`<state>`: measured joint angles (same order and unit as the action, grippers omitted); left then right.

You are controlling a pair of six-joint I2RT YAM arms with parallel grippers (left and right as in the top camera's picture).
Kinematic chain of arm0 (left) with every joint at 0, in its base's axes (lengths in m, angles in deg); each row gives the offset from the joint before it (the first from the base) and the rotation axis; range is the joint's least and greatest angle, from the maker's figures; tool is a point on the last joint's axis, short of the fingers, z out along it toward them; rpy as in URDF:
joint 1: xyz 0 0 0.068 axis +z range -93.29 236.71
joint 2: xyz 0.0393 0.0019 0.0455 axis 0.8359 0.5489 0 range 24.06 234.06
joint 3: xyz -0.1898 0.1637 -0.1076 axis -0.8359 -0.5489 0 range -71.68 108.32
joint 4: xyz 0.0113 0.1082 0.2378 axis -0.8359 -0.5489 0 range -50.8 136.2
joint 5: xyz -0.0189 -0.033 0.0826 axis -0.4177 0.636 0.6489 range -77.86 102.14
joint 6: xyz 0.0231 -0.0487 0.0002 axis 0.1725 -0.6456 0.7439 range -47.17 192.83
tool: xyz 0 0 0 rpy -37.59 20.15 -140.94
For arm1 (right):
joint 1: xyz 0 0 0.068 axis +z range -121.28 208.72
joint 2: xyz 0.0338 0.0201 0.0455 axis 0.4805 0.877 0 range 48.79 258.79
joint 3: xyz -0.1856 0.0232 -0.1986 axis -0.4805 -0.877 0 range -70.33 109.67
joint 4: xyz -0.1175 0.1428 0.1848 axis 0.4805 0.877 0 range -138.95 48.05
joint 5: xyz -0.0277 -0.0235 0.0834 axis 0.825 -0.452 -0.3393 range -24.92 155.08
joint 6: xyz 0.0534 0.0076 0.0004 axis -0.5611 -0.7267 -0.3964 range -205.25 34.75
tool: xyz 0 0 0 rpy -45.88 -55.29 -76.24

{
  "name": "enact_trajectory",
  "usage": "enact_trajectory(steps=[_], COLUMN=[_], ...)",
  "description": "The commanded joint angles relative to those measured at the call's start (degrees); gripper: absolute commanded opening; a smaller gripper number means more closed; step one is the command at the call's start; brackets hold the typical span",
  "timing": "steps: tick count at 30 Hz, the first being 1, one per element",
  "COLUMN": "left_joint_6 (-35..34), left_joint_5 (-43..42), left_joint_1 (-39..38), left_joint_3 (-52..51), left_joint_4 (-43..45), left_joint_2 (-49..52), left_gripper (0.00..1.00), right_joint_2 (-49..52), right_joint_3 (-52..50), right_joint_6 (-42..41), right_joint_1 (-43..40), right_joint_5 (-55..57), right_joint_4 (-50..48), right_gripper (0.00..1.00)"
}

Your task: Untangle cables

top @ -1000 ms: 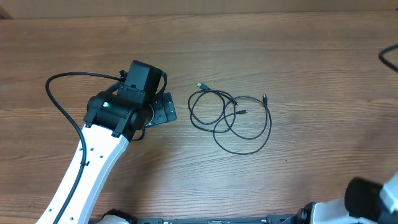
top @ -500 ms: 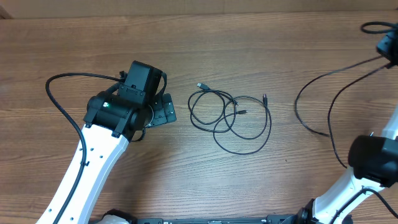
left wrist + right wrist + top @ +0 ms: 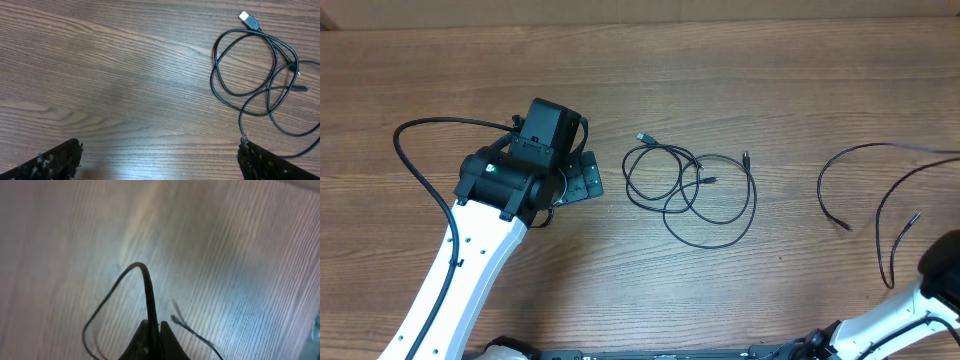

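The cables (image 3: 688, 190) lie as overlapping loops mid-table, at 3 o'clock from the left gripper (image 3: 160, 152), whose jaws stand wide apart and empty. Well off at the tangle's 3 o'clock a separate cord (image 3: 148, 292) hangs from the right gripper (image 3: 155, 330), jaws pinched tight on it, as far as that blurred view shows. The cords look light, limp and springy; I'd take hold just behind the silver plug (image 3: 248, 19) at 11 o'clock, where the end lies free

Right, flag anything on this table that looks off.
Two oddities: the cables at centre lie in overlapping, tangled loops, and one loose cable dangles at the right edge, pinched in the right gripper. No damage visible.
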<state>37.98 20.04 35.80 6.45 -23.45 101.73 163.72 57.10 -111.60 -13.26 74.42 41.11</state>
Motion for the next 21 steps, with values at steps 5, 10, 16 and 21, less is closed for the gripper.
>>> enact_trajectory(steps=[5, 10, 16, 21], left_joint_6=[-1.0, -0.6, 2.1, 3.9], left_joint_5=[-1.7, -1.7, -1.3, -1.3], left_joint_1=[-0.2, -0.2, -0.2, 1.4], left_joint_3=[-0.2, -0.2, -0.2, -0.1], left_joint_4=[-0.2, -0.1, 0.3, 0.5], left_joint_2=[0.3, 0.3, 0.3, 0.3], left_gripper=[1.0, 1.0, 1.0, 1.0], right_joint_2=[0.0, -0.7, -5.6, -13.1], right_joint_3=[-10.7, -11.2, -7.6, -7.4], right_joint_6=[0.2, 9.5, 19.3, 25.7], right_joint_1=[-2.5, -1.8, 1.1, 8.1], right_joint_5=[-8.6, -20.3, -32.6, -35.4], right_joint_4=[-4.3, -6.1, -5.3, -2.8], right_gripper=[0.04, 0.6, 1.0, 1.0])
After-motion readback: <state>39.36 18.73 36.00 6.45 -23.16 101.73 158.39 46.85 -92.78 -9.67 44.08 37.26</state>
